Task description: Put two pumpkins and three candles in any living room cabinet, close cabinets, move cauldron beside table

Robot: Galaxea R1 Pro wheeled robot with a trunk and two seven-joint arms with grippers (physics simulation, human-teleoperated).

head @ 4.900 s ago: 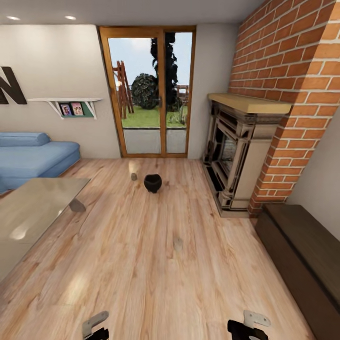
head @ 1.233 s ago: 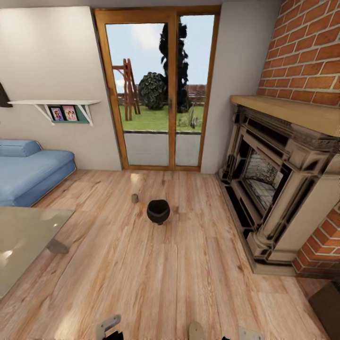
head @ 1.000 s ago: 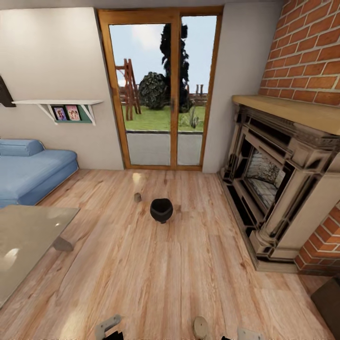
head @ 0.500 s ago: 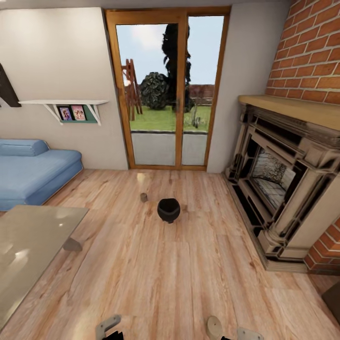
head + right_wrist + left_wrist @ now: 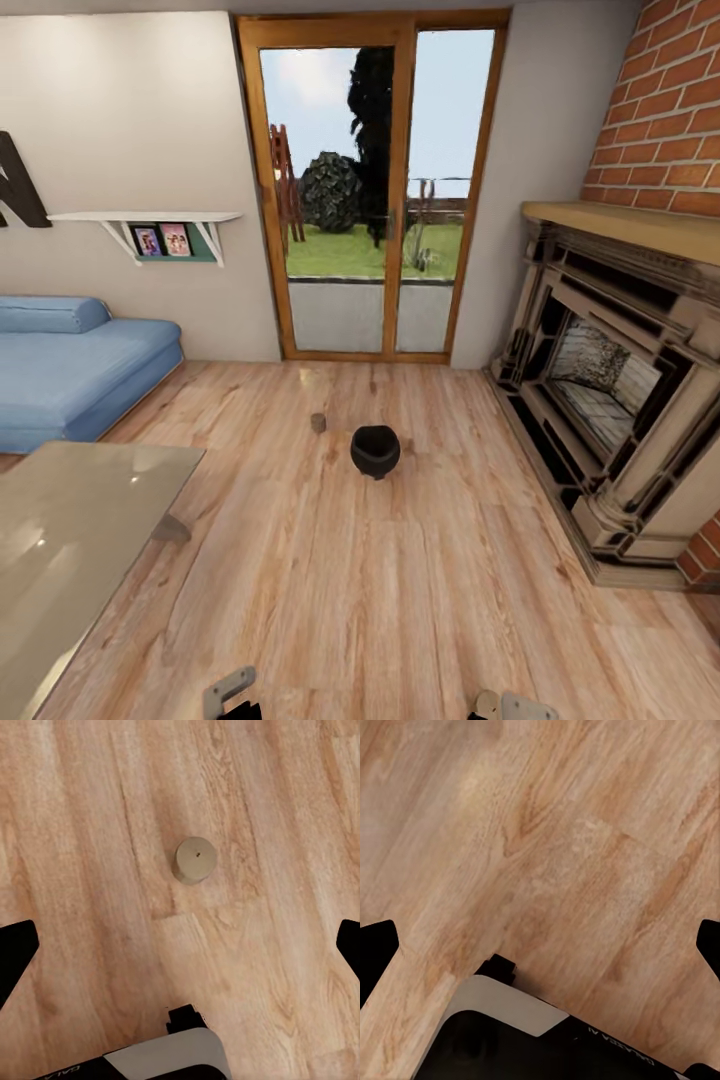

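Right gripper (image 5: 180, 945) spread, empty, over floor; I read candle (image 5: 195, 860) upright, directly beyond fingertips, right arm nearer. Left gripper (image 5: 540, 945) spread. Cauldron (image 5: 375, 451) well ahead.

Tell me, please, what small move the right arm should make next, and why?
Probably lower the right gripper onto the candle: it stands upright on the floor under the wrist camera, the jaws look wide open and empty, and nothing lies beside it.

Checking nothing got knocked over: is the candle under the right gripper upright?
Upright: the candle shows its round top and wick, standing on the floor.
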